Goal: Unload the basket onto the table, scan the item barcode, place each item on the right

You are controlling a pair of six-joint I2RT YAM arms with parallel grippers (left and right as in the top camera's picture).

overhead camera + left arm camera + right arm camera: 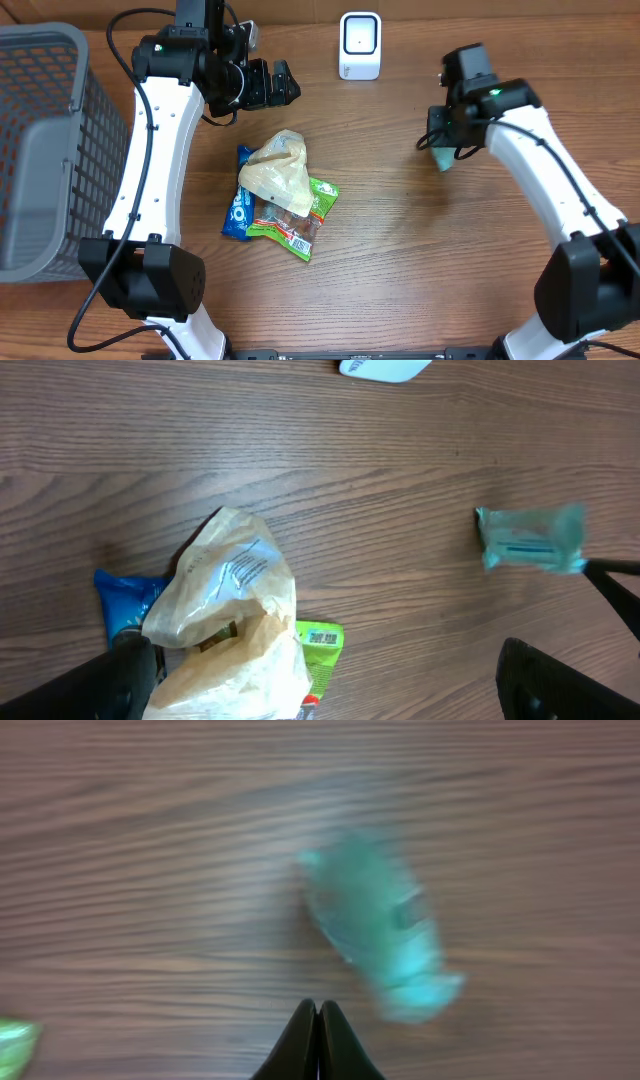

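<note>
A small teal packet (443, 161) lies on the wooden table at the right, blurred in the right wrist view (378, 925) and seen at the right edge of the left wrist view (532, 538). My right gripper (437, 137) (318, 1012) is shut with nothing between its jaws, its tips just short of the packet. The white scanner (360, 45) (385, 367) stands at the back centre. My left gripper (278, 83) (320, 685) hangs open above a pile of a tan bag (277, 171) (232, 615), a blue pack (238, 212) and a green packet (301, 227) (320, 640).
A grey mesh basket (40, 150) fills the left edge of the table. Bare wood lies between the pile and the teal packet.
</note>
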